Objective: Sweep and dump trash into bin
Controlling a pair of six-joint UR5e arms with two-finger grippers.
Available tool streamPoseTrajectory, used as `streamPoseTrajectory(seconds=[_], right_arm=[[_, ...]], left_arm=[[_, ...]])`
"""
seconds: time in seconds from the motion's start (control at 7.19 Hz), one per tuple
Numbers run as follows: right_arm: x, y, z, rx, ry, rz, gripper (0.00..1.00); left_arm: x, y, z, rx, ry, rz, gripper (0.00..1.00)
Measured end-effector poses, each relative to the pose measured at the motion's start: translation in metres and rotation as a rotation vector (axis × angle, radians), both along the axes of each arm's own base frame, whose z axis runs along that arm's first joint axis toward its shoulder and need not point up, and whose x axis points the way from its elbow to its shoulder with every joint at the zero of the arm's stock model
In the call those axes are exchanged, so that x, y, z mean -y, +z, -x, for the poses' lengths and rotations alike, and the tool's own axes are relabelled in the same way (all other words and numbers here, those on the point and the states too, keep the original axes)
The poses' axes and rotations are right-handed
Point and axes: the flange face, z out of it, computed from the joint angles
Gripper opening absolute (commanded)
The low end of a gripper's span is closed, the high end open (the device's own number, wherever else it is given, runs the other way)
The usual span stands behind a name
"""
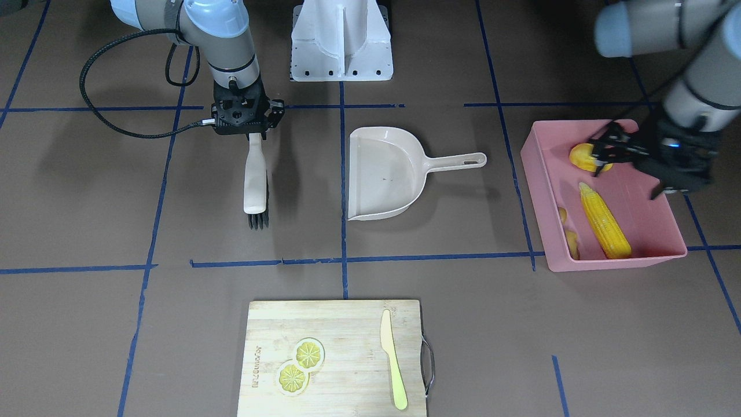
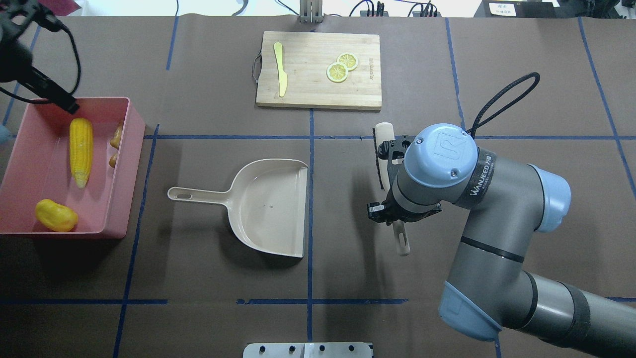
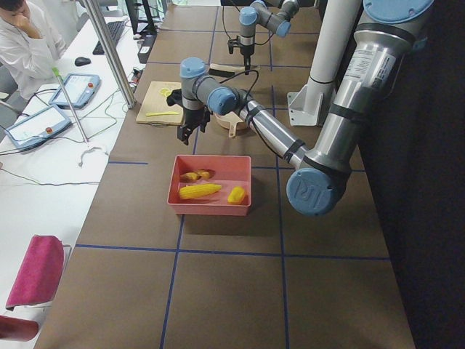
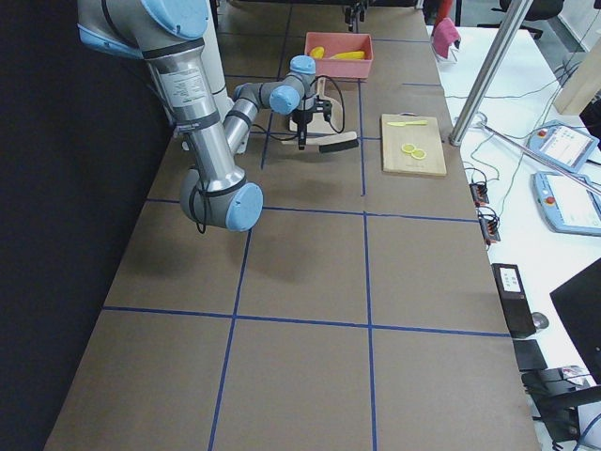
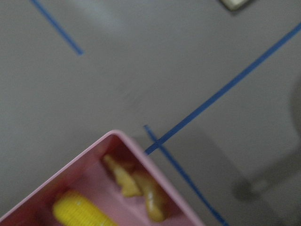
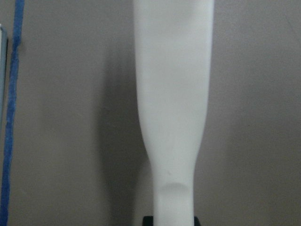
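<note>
The pink bin [image 1: 535,191] stands at the table's left end and holds all the trash: the corn cob [image 1: 605,220], the yellow potato-like lump [image 1: 580,155] and the tan ginger root [image 1: 570,234]. They also show in the overhead view: bin [image 2: 131,149], corn [image 2: 81,149], lump [image 2: 56,215], ginger [image 2: 117,144]. My left gripper [image 1: 602,152] hangs open and empty over the bin's far half, above the corn. My right gripper [image 1: 255,134] is shut on the handle of a beige brush [image 1: 255,185], held low over the table, bristles away from the robot.
The empty beige dustpan [image 1: 382,174] lies between brush and bin, handle toward the bin. A wooden cutting board [image 1: 336,324] with lemon slices [image 1: 301,365] and a pale knife [image 1: 393,359] lies at the far side. The white robot base [image 1: 341,46] stands at the near edge.
</note>
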Motion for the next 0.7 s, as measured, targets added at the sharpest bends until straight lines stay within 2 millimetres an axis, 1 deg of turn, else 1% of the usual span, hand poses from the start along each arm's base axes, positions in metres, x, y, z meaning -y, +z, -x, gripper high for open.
streamPoseTrajectory(seconds=[0.14, 0.28, 0.42, 0.56, 0.7], right_arm=[[0.000, -0.001, -0.001, 0.001, 0.001, -0.001, 0.00], [0.001, -0.002, -0.002, 0.003, 0.002, -0.001, 0.00], [0.001, -0.003, -0.002, 0.007, 0.001, -0.001, 0.00], [0.001, -0.003, -0.003, 0.009, 0.001, -0.001, 0.00], [0.001, -0.004, -0.003, 0.010, 0.001, -0.001, 0.00]], left_arm=[[0.002, 0.043, 0.053, 0.018, -0.086, 0.099, 1.00], [-0.002, 0.084, 0.100, 0.016, -0.159, 0.185, 1.00], [-0.015, 0.125, 0.135, 0.004, -0.212, 0.265, 1.00], [-0.037, 0.159, 0.154, 0.004, -0.240, 0.322, 1.00], [-0.065, 0.195, 0.165, 0.010, -0.255, 0.354, 1.00]])
